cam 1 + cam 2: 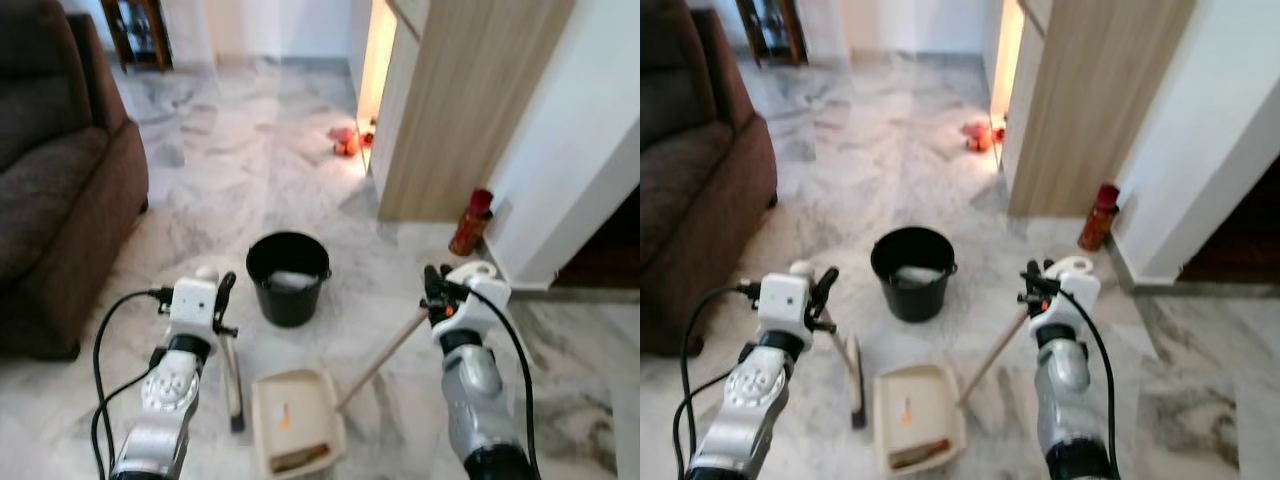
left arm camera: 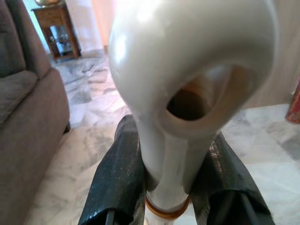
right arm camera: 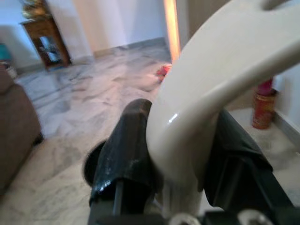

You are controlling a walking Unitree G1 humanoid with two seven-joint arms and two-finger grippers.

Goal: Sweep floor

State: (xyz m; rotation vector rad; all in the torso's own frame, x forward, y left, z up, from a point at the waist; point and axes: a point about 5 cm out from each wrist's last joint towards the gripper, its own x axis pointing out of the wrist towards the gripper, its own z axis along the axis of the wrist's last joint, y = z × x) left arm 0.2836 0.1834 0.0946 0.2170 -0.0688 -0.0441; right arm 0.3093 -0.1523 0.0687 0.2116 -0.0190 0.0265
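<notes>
On the marble floor (image 1: 250, 150) directly ahead of me lies the dustpan (image 1: 296, 420), with debris and a small orange scrap already in its tray. My right pincer (image 1: 437, 283) is clamped on the cream grip at the top of the dustpan's long handle (image 1: 385, 355), which slants down to the pan. My left pincer (image 1: 222, 300) is clamped on the cream top of the broom (image 1: 233, 385); its head sits on the floor just beside the pan's left edge. Both wrist views show black fingers (image 2: 117, 183) pressed against a glossy handle.

Procedure, as I judge it: hold the pan lip flat on the floor with the right arm, keep the handle angle steady, then draw the broom head toward the pan mouth in short, low strokes. Lifting the pan early would likely spill what it holds.

Obstructions: a black bucket (image 1: 288, 277) stands just beyond the pan, with something pale inside. A brown sofa (image 1: 55, 180) bounds the left. A wooden cabinet (image 1: 460, 110) stands to the right, with a red bottle (image 1: 470, 222) at its foot and red objects (image 1: 345, 141) on the floor farther off.
</notes>
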